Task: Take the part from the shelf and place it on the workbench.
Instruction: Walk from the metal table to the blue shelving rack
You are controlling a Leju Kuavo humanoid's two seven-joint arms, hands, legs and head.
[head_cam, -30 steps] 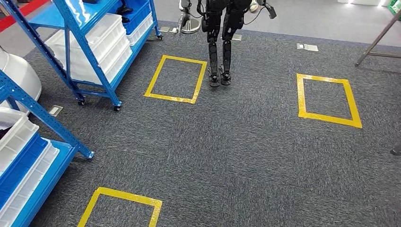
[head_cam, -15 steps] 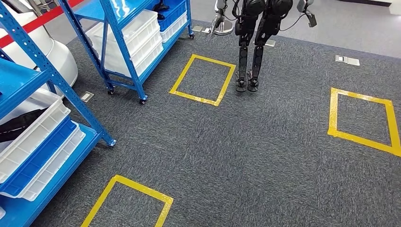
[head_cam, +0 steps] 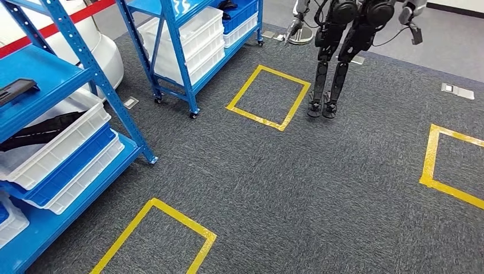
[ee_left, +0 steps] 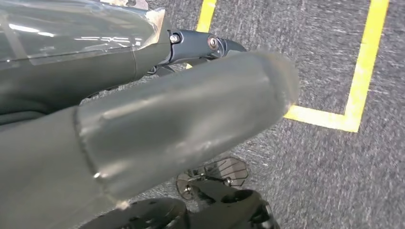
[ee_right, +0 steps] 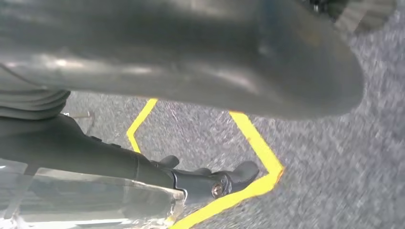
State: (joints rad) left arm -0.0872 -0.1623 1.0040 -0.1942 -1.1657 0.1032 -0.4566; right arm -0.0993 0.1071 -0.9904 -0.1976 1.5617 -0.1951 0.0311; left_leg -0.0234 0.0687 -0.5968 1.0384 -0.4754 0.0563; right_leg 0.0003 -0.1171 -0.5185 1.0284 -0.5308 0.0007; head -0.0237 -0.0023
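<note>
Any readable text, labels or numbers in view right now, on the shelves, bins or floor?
None readable.
Near shelf and white bin: no label visible.
Far shelf and its bins: no print visible.
Yellow tape squares on the carpet: plain outlines, no numbers.
Floor plate: too small to tell whether it carries marks.
Wrist views: blurred, no text.

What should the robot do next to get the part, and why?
Probably keep turning left and step toward the blue shelf. The dark parts lie in its white bin, off to the side, and the left hand and right hand hang over carpet holding nothing.
</note>
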